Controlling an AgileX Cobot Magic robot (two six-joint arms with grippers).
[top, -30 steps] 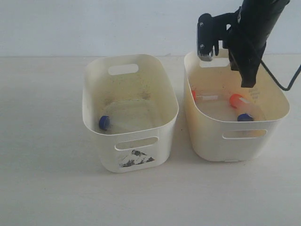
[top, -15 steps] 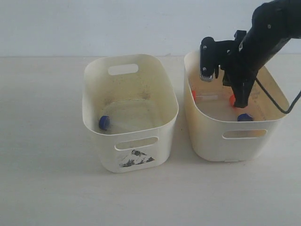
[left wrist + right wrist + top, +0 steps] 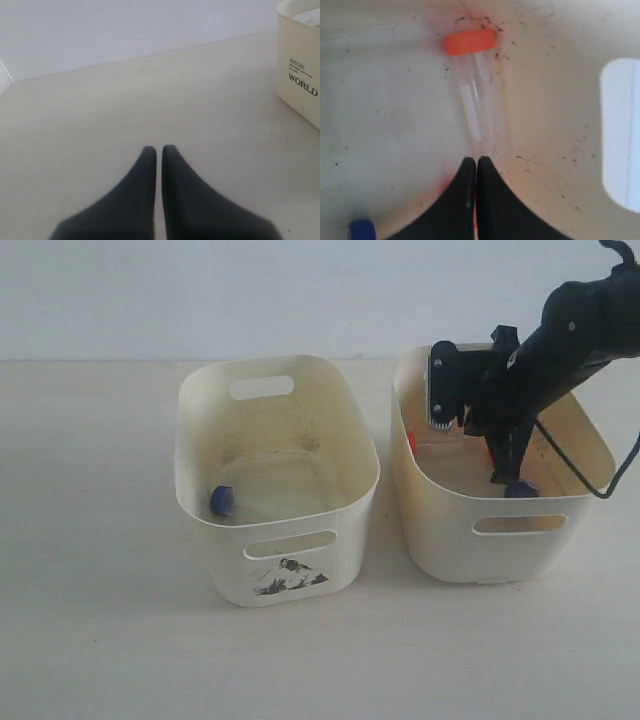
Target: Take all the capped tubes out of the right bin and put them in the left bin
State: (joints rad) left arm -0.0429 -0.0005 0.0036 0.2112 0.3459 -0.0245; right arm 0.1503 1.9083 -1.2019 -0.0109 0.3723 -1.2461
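- The right arm reaches down from above the right bin [image 3: 440, 515], its forearm bent steeply so that the right gripper [image 3: 473, 160] sits deep inside, close to the floor.
- Its two black fingers are pressed together, with only a hairline gap between them. Nothing can be seen clamped there.
- The left gripper [image 3: 156, 149] hangs over the bare table [image 3: 100, 630], well away from the right bin, its tapered fingers likewise closed tip to tip.
- A label [image 3: 302, 90] on a cream bin side reads "WORLD" under smaller, unreadable print.
- The left bin [image 3: 215, 540], just beside the right bin, carries a black-and-white mountain sticker [image 3: 288, 577].
- Both bins are smooth, cream, oval plastic with slot handles. The right bin's floor is speckled with dark flecks.
- Inside the right bin, a clear orange-capped tube [image 3: 477, 110] lies flat just ahead of the right fingertips, with a blue cap [image 3: 520, 489] near the front wall.
- One blue-capped tube [image 3: 221, 500] lies in the left bin.
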